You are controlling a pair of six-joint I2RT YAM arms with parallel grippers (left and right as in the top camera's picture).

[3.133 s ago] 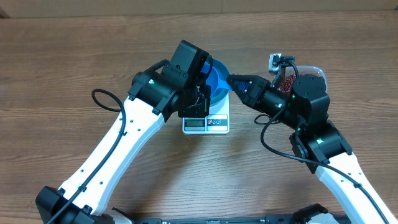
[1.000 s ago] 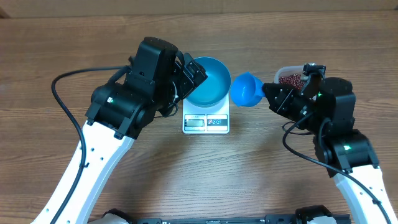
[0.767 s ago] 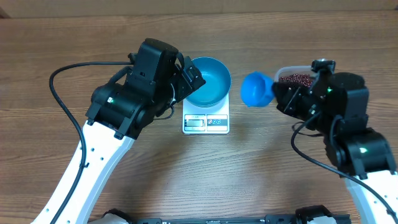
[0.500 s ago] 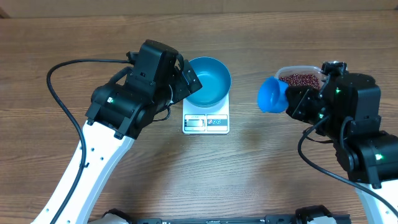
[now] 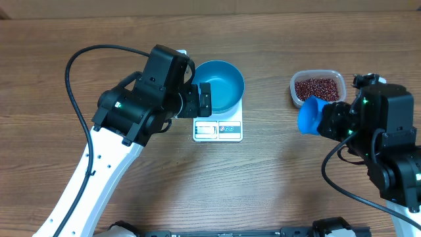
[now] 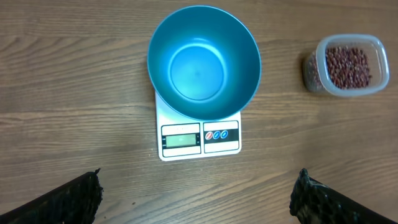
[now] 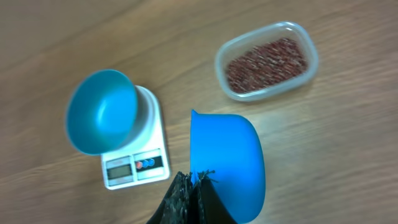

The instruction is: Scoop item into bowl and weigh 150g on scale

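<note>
While the beans (image 5: pixel 318 87) are lying heaped in the clear plastic tub (image 5: pixel 293 84), covering its floor as a dark red-brown mass, the tub is standing on the wooden counter (image 5: pixel 263 184) well to the right of the scale (image 5: pixel 219 130). No lid is sitting on the tub, and its rounded rim is showing all the way round in the left wrist view. The bowl (image 5: pixel 222 82) is resting upright on the scale's platform, overhanging it on the far side and on both flanks, so that only the near strip with the display and the buttons is peeking out. The bowl's smooth teal inside is showing bare from rim to bottom, with not one bean in it. The display is facing the robot, but its reading is too small to make out.

Between the scale and the tub, nearer the tub and just on its near side, the bright blue scoop (image 5: pixel 309 116) is hanging above the counter, apart from both containers. The right claw (image 7: pixel 191 186) is pinching the scoop's handle with its jaws fully closed. The scoop's cup is tilting on its side, with its mouth turning toward the scale. Whether it is carrying any beans I cannot tell.

The left claw (image 6: pixel 196 204) is hovering near the scale's near left side with its jaws spread as wide as they go, gripping nothing and touching neither bowl nor scale.
</note>
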